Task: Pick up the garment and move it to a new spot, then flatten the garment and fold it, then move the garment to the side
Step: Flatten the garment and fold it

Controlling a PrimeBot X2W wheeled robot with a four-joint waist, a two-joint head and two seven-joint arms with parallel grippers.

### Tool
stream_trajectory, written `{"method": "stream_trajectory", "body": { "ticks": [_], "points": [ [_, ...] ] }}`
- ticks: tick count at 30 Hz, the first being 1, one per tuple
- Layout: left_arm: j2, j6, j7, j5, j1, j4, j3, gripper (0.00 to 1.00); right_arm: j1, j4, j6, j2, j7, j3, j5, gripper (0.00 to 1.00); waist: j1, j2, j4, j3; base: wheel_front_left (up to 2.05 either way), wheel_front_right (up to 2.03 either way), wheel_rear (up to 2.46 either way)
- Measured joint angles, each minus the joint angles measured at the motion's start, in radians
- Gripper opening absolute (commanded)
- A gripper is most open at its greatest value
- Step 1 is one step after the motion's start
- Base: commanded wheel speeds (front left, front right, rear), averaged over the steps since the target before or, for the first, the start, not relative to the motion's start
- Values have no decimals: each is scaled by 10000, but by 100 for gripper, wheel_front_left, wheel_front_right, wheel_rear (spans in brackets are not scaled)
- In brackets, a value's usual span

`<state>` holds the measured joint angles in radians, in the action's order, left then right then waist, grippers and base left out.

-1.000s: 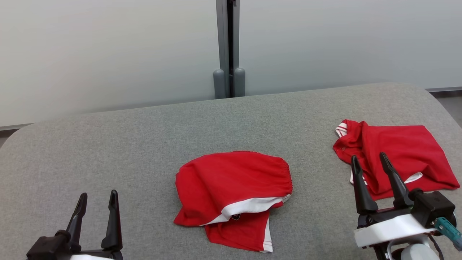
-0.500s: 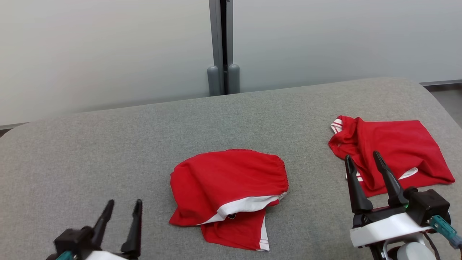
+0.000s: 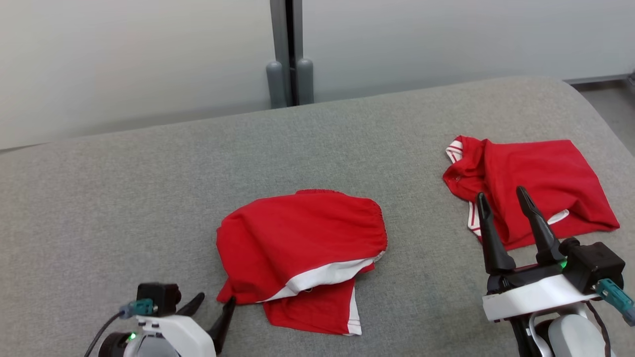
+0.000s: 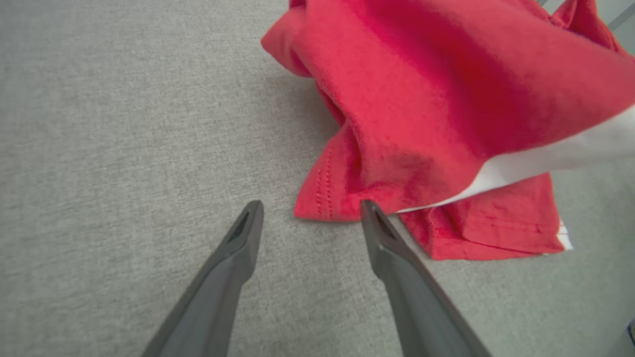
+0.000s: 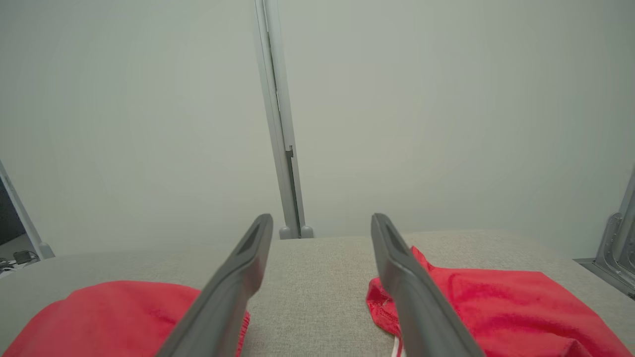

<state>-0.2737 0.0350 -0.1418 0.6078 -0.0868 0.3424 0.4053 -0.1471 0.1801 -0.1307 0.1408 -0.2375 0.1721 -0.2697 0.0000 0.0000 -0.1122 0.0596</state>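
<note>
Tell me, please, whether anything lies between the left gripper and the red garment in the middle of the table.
Nothing visible does. The open left gripper points straight at the garment, whose near corner lies just ahead of its fingertips on the grey table.

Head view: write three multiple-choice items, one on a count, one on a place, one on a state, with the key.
1. Red garments on the grey table: A) one; B) two; C) three.
2. The left gripper is: A) at the centre garment's near-left corner; B) at the table's far edge; C) off the table.
3. The right gripper is: A) open and empty; B) shut on cloth; C) shut and empty.
Key: 1 B, the centre garment and the right garment; 2 A, that corner lies right before it; 3 A, its jaws stand apart with nothing between.
</note>
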Motion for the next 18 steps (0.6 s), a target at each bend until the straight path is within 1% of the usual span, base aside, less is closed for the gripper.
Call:
{"method": "stream_trajectory", "body": {
  "ticks": [2, 4, 5, 6, 7, 8, 14, 18],
  "points": [
    [31, 109, 17, -13, -388, 441, 65, 100, -49, 19, 0, -6, -2, 6, 0, 100, 0, 0, -79, 154, 0, 0, 0],
    [84, 332, -69, 6, -732, 920, 184, 100, -130, 54, 0, -2, -4, 27, 0, 100, 0, 0, -145, 289, 0, 0, 0],
    [146, 387, -169, 21, -871, 1175, 259, 87, -175, 61, 0, -2, -10, 50, 0, 100, 0, 0, -172, 342, 0, 0, 0],
    [161, 435, -238, 10, -986, 1419, 339, 45, -204, 73, 0, 0, -15, 67, 0, 100, 0, 0, -200, 387, 0, 0, 0],
    [163, 476, -347, 23, -1099, 1620, 372, 9, -222, 90, 0, -6, -15, 82, 0, 100, 0, 0, -226, 424, 0, 0, 0],
    [163, 533, -383, 58, -1213, 1741, 408, 0, -226, 107, 0, -4, -19, 86, 0, 100, 0, 0, -244, 454, 0, 0, 0],
    [209, 648, 107, 228, -1301, 1829, 313, 0, -219, 242, 0, 15, -90, -75, 2, 100, 0, 0, -123, 403, 0, 0, 0],
    [86, 614, 276, 677, -1151, 1177, -111, 0, -166, 276, 0, 23, -107, -222, 2, 100, 0, 0, 79, 256, 0, 0, 0]
  ]
}}
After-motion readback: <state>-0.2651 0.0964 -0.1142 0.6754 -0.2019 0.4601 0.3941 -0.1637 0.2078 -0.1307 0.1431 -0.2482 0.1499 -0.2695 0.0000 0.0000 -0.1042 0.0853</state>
